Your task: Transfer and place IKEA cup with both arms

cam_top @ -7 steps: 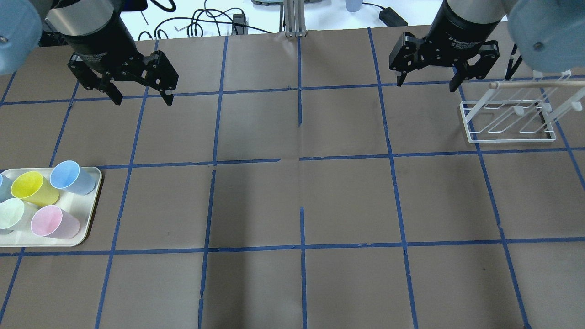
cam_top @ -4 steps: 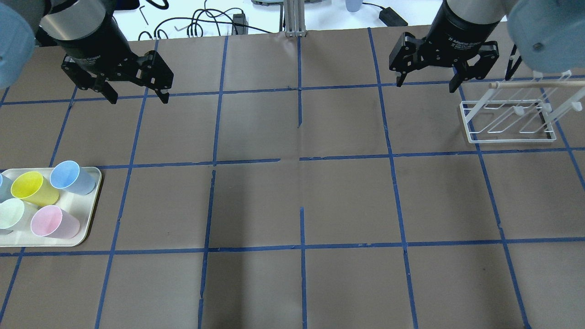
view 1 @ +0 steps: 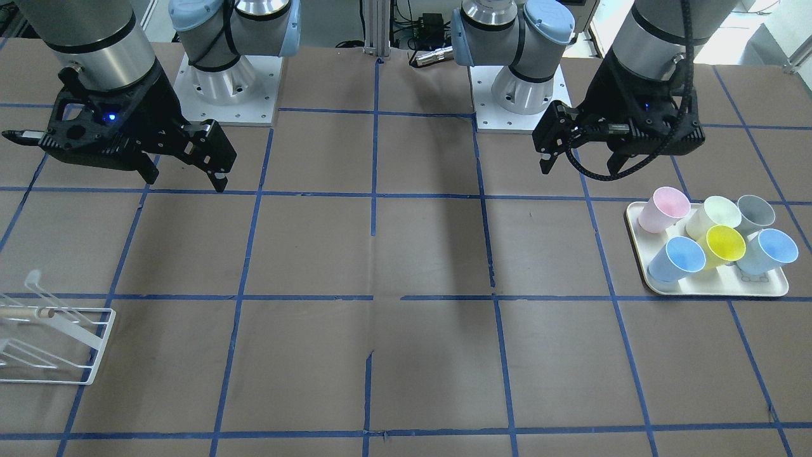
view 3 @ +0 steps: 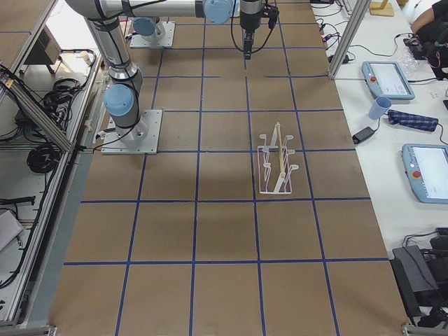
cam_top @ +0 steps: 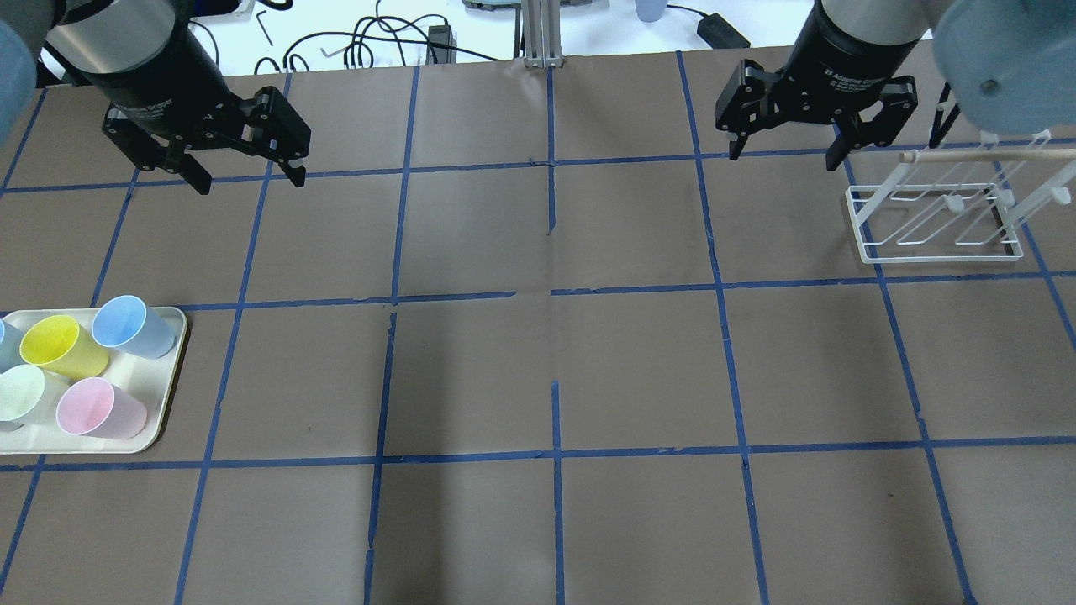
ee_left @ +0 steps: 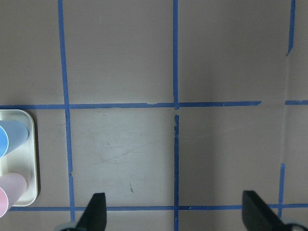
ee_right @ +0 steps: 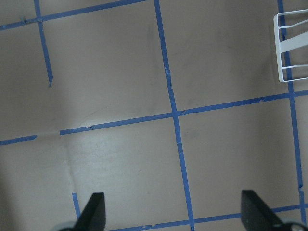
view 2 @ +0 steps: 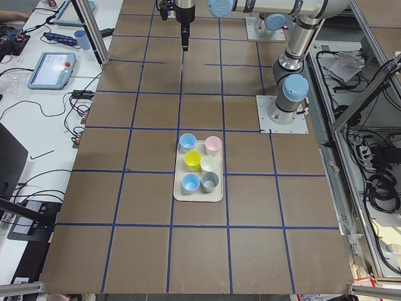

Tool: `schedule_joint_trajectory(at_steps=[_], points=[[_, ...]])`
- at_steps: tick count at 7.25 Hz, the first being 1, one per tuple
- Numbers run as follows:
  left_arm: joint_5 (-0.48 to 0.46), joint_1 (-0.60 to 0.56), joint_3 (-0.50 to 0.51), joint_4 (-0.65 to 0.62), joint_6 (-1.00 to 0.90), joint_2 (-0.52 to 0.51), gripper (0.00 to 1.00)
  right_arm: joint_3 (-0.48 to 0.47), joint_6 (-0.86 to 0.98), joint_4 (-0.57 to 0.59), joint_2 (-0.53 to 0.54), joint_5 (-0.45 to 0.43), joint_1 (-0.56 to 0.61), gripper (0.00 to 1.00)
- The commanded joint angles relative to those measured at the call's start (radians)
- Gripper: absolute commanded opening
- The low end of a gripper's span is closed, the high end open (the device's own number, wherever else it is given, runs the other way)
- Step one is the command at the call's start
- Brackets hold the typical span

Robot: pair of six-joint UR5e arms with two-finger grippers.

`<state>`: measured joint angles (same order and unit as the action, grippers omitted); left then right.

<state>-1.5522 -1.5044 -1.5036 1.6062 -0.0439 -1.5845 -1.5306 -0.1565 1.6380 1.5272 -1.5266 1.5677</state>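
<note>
Cream tray (view 1: 717,291) at the robot's left end of the table (cam_top: 639,370); six tumblers stand in it, mouths up, two rows of three; nothing visible inside any of them.

Robot-side row, from table centre outward: pink cup (view 1: 664,209); pale green cup (view 1: 713,216); grey cup (view 1: 755,212). Operators'-side row, same order: inner blue cup (view 1: 677,259); yellow cup (view 1: 724,245); outer blue cup (view 1: 769,251). Neighbours touch or sit just beside one another.

White wire rack (view 3: 278,164) at the robot's right end; a wooden rod lies along its top.

Task's thing: pale sky-blue plastic tumbler, tapered, no handle, same size as the others; the two blue cups look alike, so I cannot tell which is meant. Both are in the tray, at its two operators'-side corners, neither touched by an arm.

Left gripper (cam_top: 250,181) hangs high over the table, toward the centre from the tray, well apart from the cups; fingers spread wide, nothing between them. Right gripper (cam_top: 783,160) hangs high on the centre side of the rack, apart from it; fingers likewise spread wide and bare.
</note>
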Motion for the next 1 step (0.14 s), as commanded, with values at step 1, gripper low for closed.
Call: schedule_joint_trajectory(at_steps=[1], points=[[-0.011, 0.001, 0.016, 0.032, 0.002, 0.0, 1.0, 0.0, 0.0, -0.001, 0.001, -0.001, 0.0, 1.0]])
